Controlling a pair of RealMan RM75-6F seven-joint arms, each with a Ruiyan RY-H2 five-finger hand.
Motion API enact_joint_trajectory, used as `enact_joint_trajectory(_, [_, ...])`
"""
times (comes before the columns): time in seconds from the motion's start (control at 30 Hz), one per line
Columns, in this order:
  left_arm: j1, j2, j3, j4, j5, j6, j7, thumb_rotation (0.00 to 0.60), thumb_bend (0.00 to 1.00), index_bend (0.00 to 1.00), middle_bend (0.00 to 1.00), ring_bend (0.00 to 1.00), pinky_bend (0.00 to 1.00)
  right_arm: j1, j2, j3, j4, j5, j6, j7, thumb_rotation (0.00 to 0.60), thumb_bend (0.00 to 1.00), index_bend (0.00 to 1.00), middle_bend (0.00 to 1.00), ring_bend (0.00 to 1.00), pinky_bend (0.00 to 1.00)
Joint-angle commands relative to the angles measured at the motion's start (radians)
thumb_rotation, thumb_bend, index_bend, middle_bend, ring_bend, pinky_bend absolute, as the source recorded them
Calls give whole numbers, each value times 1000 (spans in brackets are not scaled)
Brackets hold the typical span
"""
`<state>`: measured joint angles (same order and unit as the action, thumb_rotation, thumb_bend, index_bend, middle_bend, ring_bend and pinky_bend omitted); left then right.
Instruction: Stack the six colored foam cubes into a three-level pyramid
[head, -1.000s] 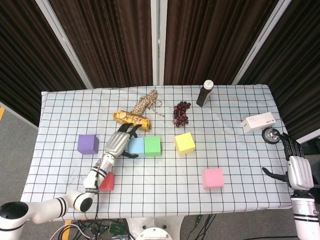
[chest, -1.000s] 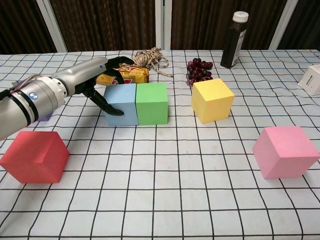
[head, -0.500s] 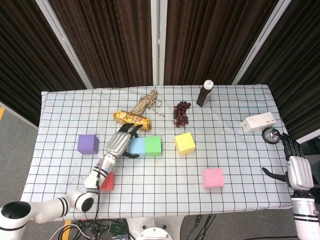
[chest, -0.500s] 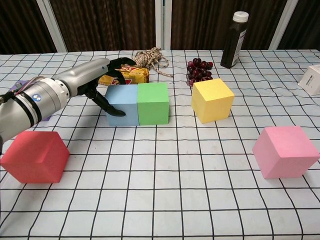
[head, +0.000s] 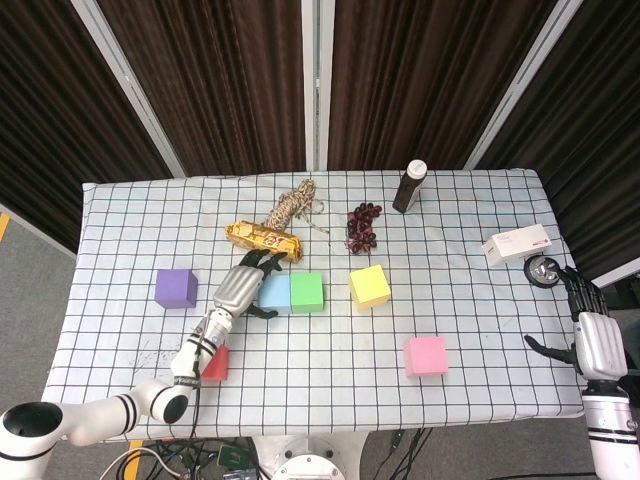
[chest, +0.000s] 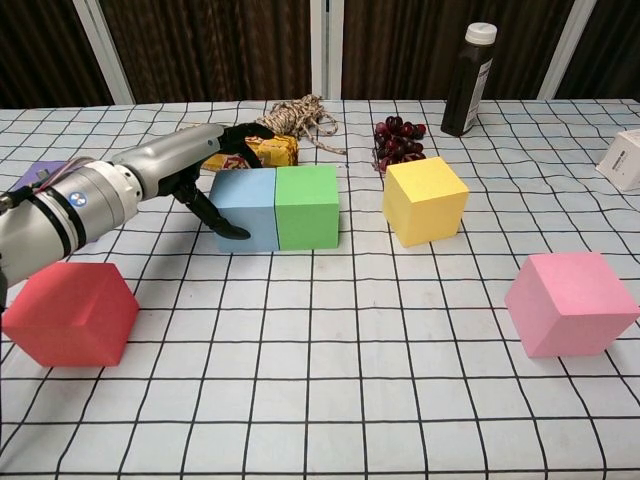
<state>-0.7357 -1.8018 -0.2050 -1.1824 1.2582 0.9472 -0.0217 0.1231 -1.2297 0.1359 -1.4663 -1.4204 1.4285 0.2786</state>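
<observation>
My left hand (chest: 185, 165) fingers loosely around blue cube (chest: 246, 208), which touches green cube (chest: 306, 206) mid-desk | right hand (head: 588, 335) released, far right | risk: nudging blue shoves green, skewing the base row.

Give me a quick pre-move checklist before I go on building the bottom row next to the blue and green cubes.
1. Blue cube flush against green cube: ok, sides touching in the chest view.
2. Left hand off the blue cube: not ok, its fingers wrap the cube's left side.
3. Yellow cube joined to the row: not ok, a gap separates it from the green cube.
4. Red cube, pink cube and purple cube free to pick: ok, each sits alone on the cloth.
5. Right hand clear of the work: ok, at the table's right edge, holding nothing.
6. Snack wrapper clear of the row: cannot tell, close behind the blue cube.
</observation>
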Motion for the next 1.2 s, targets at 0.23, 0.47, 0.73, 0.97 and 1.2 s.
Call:
enact_joint_trajectory(0.23, [13,25,4,-37,12,20,-9,600,0,52,135,8,2,0,0,1,-1,-2,2,1,600,8,0,0,0,0])
enact_joint_trajectory(0.47, [77,163,34,-236,46,97,13,600,0,41,126,0,0,3,27,12,-25,-11,14,5,600,8,0,0,0,0])
enact_joint_trajectory(0.73, [173,386,40,-472,55,193,-17,600,0,41,126,0,0,12,56,29,-83,-13,18,11,600,7,0,0,0,0])
enact_joint_trajectory(0.97, [232,543,44,-487,1,175,-104,600,0,41,129,0,5,21,72,30,-134,-24,17,3,600,7,0,0,0,0])
enact_joint_trajectory(1.2, [221,599,79,-438,-41,34,-159,600,0,33,122,0,7,34,89,31,-174,-18,-4,-29,600,7,0,0,0,0])
